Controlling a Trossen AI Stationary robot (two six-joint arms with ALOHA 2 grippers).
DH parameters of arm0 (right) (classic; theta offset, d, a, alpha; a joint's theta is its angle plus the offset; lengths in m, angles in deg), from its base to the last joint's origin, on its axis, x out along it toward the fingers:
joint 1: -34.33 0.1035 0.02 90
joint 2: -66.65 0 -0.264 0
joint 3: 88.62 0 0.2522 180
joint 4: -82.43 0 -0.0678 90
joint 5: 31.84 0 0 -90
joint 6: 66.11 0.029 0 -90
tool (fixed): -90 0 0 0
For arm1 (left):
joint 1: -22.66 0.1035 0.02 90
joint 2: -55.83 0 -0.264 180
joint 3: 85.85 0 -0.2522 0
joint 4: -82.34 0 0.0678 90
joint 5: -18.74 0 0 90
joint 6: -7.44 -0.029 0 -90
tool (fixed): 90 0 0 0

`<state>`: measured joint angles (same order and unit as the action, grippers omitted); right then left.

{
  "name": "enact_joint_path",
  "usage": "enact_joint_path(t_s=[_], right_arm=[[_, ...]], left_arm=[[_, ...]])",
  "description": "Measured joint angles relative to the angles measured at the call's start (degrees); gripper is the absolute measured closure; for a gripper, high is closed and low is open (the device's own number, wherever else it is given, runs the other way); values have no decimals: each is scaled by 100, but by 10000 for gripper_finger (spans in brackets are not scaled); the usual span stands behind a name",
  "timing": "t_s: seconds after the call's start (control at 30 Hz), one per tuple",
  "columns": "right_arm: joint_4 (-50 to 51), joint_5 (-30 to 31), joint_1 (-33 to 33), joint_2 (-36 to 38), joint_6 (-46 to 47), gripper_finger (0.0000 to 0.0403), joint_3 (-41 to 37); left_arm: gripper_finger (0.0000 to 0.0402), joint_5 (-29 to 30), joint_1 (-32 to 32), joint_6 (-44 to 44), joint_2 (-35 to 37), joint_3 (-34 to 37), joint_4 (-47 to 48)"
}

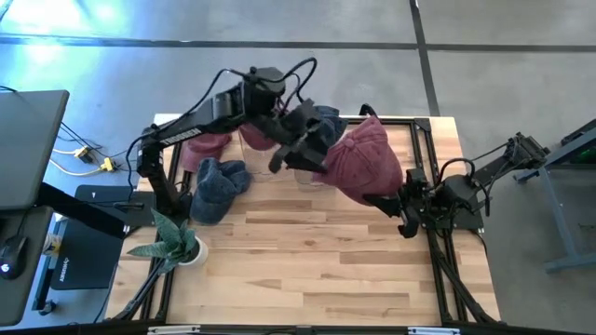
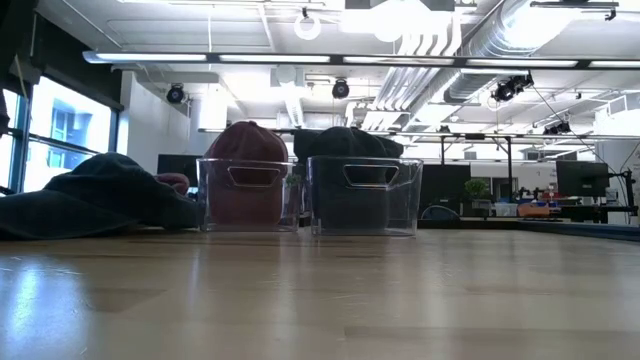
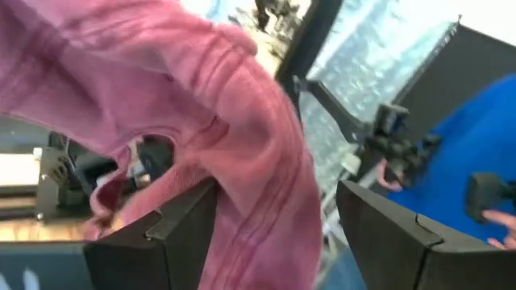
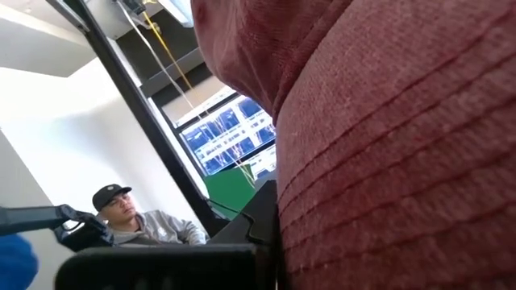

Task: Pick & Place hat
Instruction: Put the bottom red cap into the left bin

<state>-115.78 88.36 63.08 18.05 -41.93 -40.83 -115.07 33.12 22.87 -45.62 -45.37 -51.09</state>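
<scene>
Maroon hat (image 1: 365, 160) hangs over the table's (image 1: 307, 256) back right, pinched at its edge by the right gripper (image 1: 406, 207), jaws clamped. Left gripper (image 1: 296, 151) beside the hat's other side, jaws apart.

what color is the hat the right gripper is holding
Dusty red, a maroon cap; the high view shows it best, pinched in the right gripper.
</scene>
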Motion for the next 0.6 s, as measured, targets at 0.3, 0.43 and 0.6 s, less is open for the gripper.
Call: enact_joint_path(t_s=[0.3,0.43,0.6], right_arm=[[-2,202,0,0,-63,379,0],[0,273,-1,0,-110,379,0],[0,415,-30,0,-129,379,0]], left_arm=[[152,211,-224,1343,-263,-3,-1392],[152,226,-223,1843,-357,-1,-1577],[174,235,-225,1954,-339,-4,-1650]])
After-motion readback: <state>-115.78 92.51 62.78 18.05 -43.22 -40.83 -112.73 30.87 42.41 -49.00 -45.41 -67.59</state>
